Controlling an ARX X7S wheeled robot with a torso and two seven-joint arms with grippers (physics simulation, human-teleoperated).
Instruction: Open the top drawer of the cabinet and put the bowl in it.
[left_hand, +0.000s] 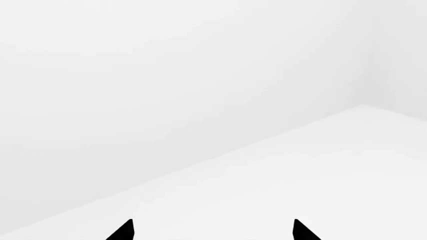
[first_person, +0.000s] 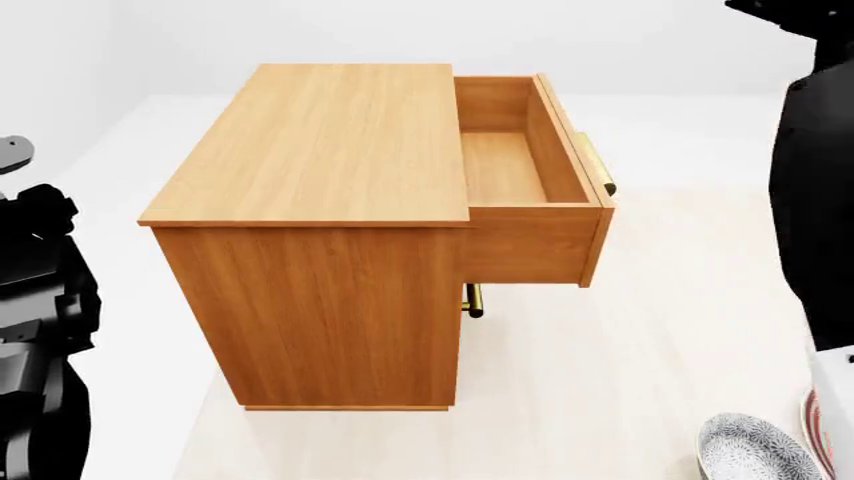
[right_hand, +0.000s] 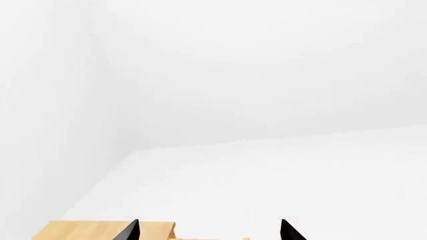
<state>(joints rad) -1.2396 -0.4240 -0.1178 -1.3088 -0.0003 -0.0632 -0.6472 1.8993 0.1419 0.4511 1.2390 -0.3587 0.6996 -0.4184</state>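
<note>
Both claws, left (left_hand: 212, 231) and right (right_hand: 209, 231), have their tips apart and hold nothing. Top drawer (first_person: 527, 170) of the cabinet (first_person: 320, 240) stands pulled out; the bowl (first_person: 754, 450) lies on the floor, well apart.

Matt grained wood cabinet (first_person: 320, 230), brass handle (first_person: 597, 165), glossy speckled ceramic bowl (first_person: 754, 450).

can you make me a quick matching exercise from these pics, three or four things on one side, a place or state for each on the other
Things:
1. top drawer
2. bowl
3. cabinet
4. right tool

Places or states:
A. on the floor, bottom right corner of the head view
B. pulled out, nothing inside
C. fingertips apart, holding nothing
D. plain wooden top with nothing on it

Pairs: 1-B, 2-A, 3-D, 4-C
</note>
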